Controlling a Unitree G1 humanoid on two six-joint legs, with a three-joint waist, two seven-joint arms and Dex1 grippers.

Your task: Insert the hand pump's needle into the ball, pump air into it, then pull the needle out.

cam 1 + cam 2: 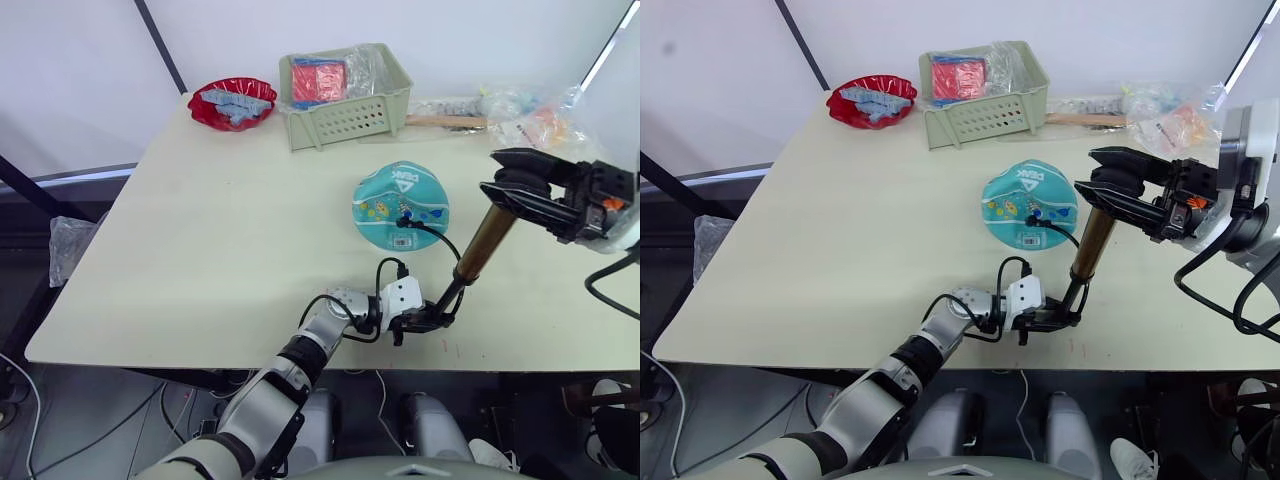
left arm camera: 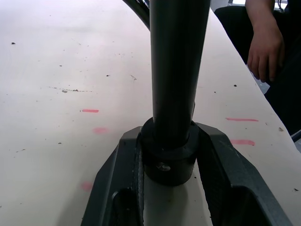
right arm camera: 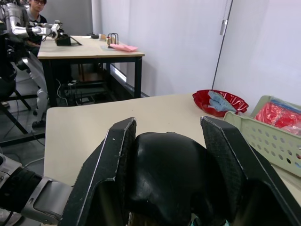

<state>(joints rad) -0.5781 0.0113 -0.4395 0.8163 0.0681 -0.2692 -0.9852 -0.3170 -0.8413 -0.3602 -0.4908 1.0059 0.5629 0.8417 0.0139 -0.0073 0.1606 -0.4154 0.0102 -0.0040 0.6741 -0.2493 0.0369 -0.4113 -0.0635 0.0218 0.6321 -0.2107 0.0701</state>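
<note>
- The hand pump (image 1: 488,240) stood tilted on the tabletop (image 1: 220,250), base near the front edge at about 5 o'clock from centre, handle leaning up toward 2 o'clock.
- Left end effector (image 1: 428,318) was pinching the pump's black base cap; in the left wrist view both fingers (image 2: 123,174) pressed against the collar (image 2: 169,157), which sat on the tabletop between them.
- Right end effector (image 1: 1110,185) was clamped on the pump's black handle (image 3: 167,181), a finger on either side.
- The ball (image 1: 401,205) lay at about 3 o'clock from the tabletop's centre, just beyond the pump at 11 o'clock from its barrel. It looked flattened and dished, so likely underinflated.
- The black hose (image 1: 435,232) curved from the pump to a small fitting on the ball's near face; the needle (image 1: 405,221) appeared already seated there, though it was too small to be sure.
- Handling judgement: the metal barrel is stiff and probably smooth, so end caps are the better holds, as taken. The soft ball would give under pressure and could roll or slide, having nothing bracing it.
- The needle is thin and likely to bend; any sideways tug through the flexible hose should be avoided, and strokes kept along the barrel's axis.
- A green basket (image 1: 350,122) and red bowl (image 1: 232,104) sat at the far edge, 12 and 11 o'clock, well apart from the work.
</note>
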